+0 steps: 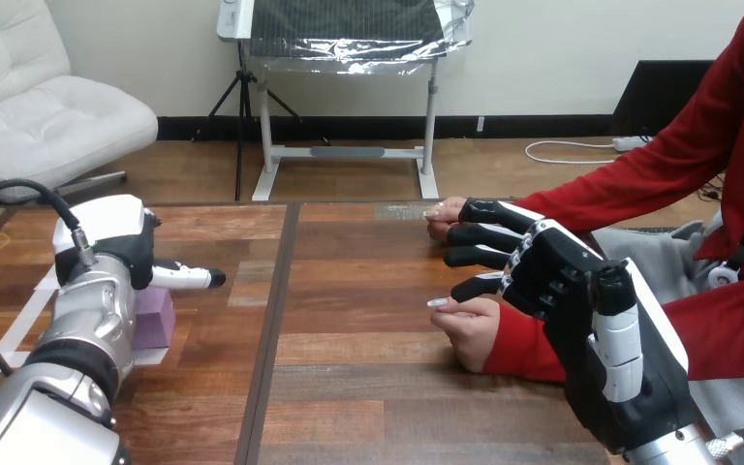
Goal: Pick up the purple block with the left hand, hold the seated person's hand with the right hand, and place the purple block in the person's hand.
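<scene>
The purple block point(155, 316) rests on the wooden table point(368, 368) at the left, partly hidden behind my left wrist. My left hand point(116, 244) hovers just over it, one straight digit point(189, 278) pointing right, and nothing is in its grasp. At the right, my right hand point(552, 276) is open, its fingers point(475, 232) stretched leftward between the person's two hands. The person's far hand point(443, 215) lies by my upper fingertips. The person's near hand point(470, 327) is a loose fist just under my lowest finger. I see no finger curled round either.
A dark seam point(269, 329) runs down the table between the block's side and the person's side. White tape strips point(19, 320) lie on the table by my left arm. The person's red sleeves point(639, 194) cross the table's right part.
</scene>
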Robot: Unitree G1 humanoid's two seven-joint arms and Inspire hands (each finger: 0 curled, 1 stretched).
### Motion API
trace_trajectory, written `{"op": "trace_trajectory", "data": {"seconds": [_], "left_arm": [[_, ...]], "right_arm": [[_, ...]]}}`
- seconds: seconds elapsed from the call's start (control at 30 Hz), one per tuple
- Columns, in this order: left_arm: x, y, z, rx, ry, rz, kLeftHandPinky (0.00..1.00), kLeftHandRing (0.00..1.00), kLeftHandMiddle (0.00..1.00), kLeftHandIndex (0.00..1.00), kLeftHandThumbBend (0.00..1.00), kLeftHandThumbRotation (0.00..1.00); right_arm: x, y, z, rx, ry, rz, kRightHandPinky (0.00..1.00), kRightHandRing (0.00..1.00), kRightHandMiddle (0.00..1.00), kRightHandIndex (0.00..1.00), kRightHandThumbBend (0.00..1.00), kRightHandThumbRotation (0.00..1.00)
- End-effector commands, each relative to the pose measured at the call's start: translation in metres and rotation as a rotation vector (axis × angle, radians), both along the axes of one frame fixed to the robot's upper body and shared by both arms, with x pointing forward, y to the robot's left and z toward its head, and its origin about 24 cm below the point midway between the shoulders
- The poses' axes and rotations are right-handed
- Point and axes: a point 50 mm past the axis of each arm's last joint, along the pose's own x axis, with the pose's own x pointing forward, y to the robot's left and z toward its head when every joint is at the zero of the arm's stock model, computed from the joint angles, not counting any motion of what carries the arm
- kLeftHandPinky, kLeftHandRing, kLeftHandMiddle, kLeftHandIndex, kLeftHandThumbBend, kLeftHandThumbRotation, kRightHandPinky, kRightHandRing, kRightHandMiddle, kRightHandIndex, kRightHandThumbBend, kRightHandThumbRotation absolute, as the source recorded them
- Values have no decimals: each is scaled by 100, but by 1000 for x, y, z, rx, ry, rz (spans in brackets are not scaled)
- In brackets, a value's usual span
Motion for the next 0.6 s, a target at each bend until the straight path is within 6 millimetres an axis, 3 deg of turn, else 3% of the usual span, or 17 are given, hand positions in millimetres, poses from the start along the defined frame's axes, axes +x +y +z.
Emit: {"op": "trace_trajectory", "data": {"seconds": [0.0,0.57], "left_arm": [[15,-9,25,14,-72,-27,91,89,90,89,91,66],[10,-6,15,6,-21,3,93,90,91,89,90,65]], "right_arm": [[10,3,12,19,-73,14,60,73,75,78,87,100],[9,2,13,17,-72,13,60,73,76,78,87,100]]}}
